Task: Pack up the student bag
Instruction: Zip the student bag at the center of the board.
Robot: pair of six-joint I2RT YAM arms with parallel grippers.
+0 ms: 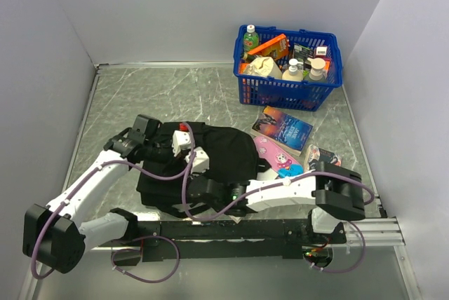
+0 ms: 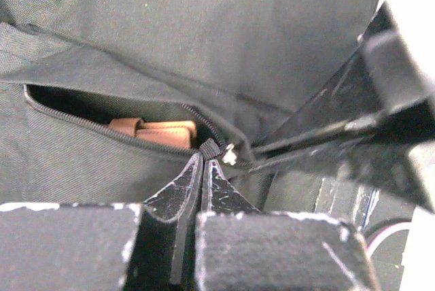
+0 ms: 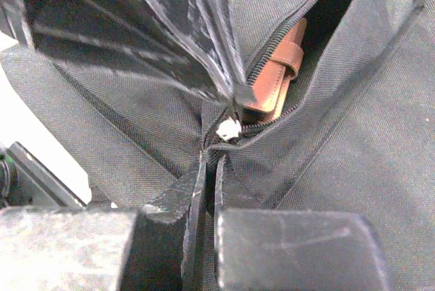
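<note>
The student bag (image 1: 224, 156) is a black fabric backpack lying flat in front of the arm bases. A side pocket (image 2: 75, 104) on it is unzipped, with a brown leather wallet (image 2: 160, 130) inside. My left gripper (image 2: 204, 158) is shut on the black zipper pull (image 2: 209, 147) at the end of that opening. The right gripper (image 3: 211, 158) is shut on a fold of bag fabric (image 3: 272, 162) just below the zipper end, with the wallet (image 3: 280, 66) beyond it. In the top view both grippers, left (image 1: 184, 147) and right (image 1: 198, 167), meet over the bag's left half.
A blue plastic basket (image 1: 287, 93) of bottles and boxes stands at the back right. On the table right of the bag lie a book (image 1: 283, 129), a pink item (image 1: 270, 151) and a small colourful pack (image 1: 319, 154). Walls close in left, right and behind.
</note>
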